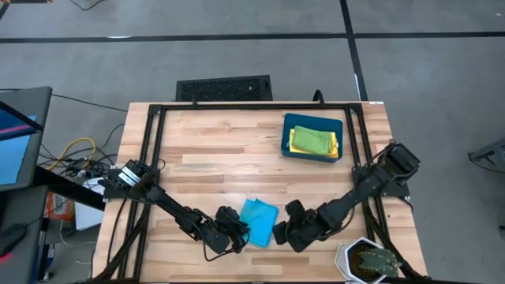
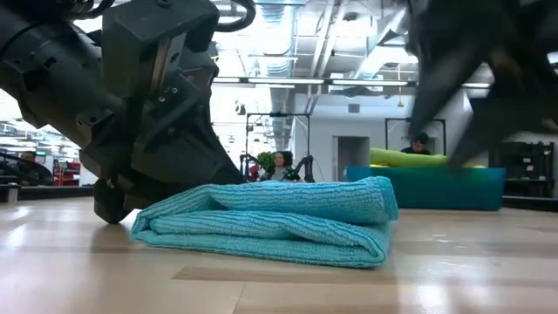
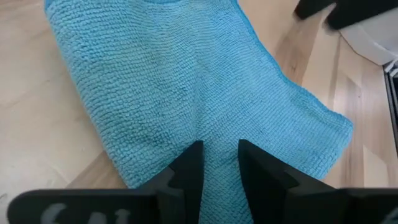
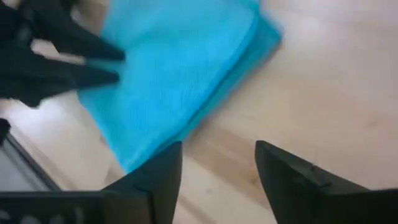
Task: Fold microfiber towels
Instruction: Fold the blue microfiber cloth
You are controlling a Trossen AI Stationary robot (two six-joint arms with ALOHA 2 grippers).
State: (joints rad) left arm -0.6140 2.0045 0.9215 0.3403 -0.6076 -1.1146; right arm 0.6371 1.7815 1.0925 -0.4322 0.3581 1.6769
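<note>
A light blue towel (image 1: 259, 222) lies folded on the wooden table (image 1: 213, 158), close to the near edge and about midway across. It makes a compact, slightly skewed rectangle, several layers thick, with a fine ribbed weave. Seen level with the table, the layers are soft and rounded, one fold bulging on the right side and the top layer sagging a little in the middle. Well apart from it, toward the far right of the table, a green towel (image 1: 311, 141) sits folded on top of a yellow towel (image 1: 334, 147) inside a blue bin (image 1: 287, 134), the yellow one showing only at the edges.
</note>
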